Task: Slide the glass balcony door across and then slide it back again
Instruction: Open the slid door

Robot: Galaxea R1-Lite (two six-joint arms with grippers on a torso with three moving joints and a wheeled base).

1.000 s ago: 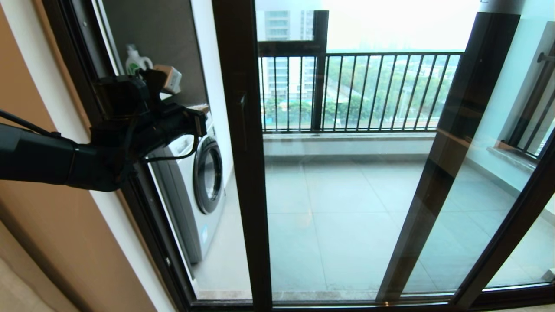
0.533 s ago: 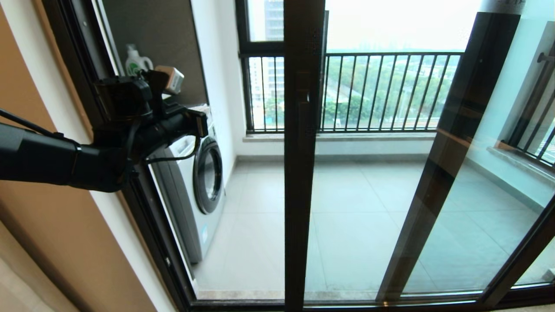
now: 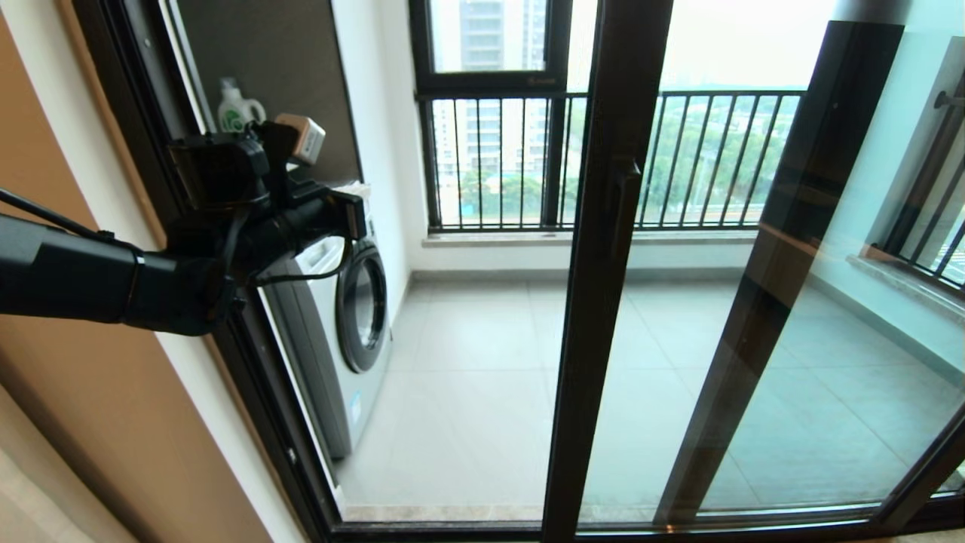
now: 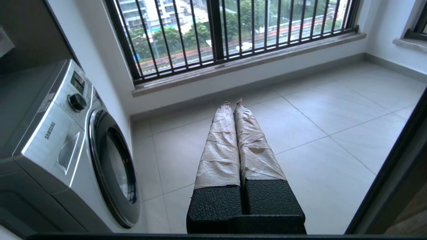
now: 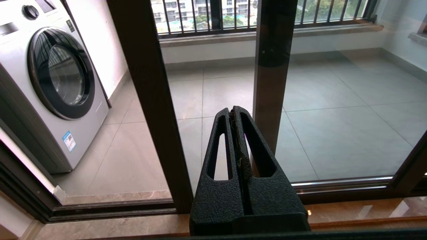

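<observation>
The glass balcony door, clear panel in a slim dark metal frame, stands partly slid aside, its handled stile about midway along the floor track, leaving the opening beside the silver front-loading washing machine free. The left claw hangs in that gap, tape-wrapped fingers clenched on nothing. The right claw is clenched too, near the stile.

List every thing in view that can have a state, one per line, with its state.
glass balcony door: partly slid open, gap on the washer side
door handle: untouched, no hand on it
left hand: shut, empty, raised in the open gap
right hand: shut, empty, low before the door frame
washing machine: round door closed
detergent bottle: upright, capped
</observation>
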